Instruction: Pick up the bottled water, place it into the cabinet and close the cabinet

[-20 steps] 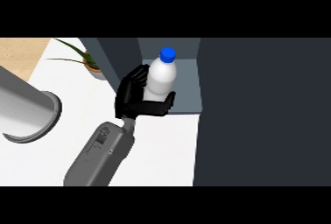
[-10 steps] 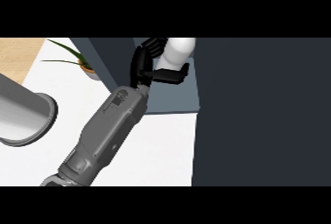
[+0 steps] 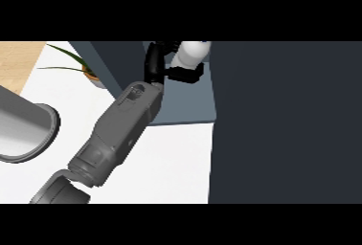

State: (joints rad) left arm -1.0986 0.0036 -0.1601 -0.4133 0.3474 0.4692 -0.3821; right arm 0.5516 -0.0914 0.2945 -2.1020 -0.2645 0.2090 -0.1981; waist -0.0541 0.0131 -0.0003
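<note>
- Where the head view's right half lies, a dark slate flat panel (image 3: 283,119) fills it from top to bottom; whether it is a door cannot be told.
- White flat table (image 3: 166,162), lower left and centre.
- Grey forearm (image 3: 120,129), slanting from the lower left toward the view's top.
- Large grey flared-rim cylinder (image 3: 21,124), at the left edge.
- Blue-grey open cabinet (image 3: 187,103), just left of the panel.
- Black left robot hand (image 3: 154,62), fingers curled round the white plastic water bottle (image 3: 191,53).
- Bottle: held inside the cabinet opening, above its floor; top cut off by the view's edge, base hidden by fingers.
- Green potted plant (image 3: 84,72), on the table beside the cabinet's left wall.
</note>
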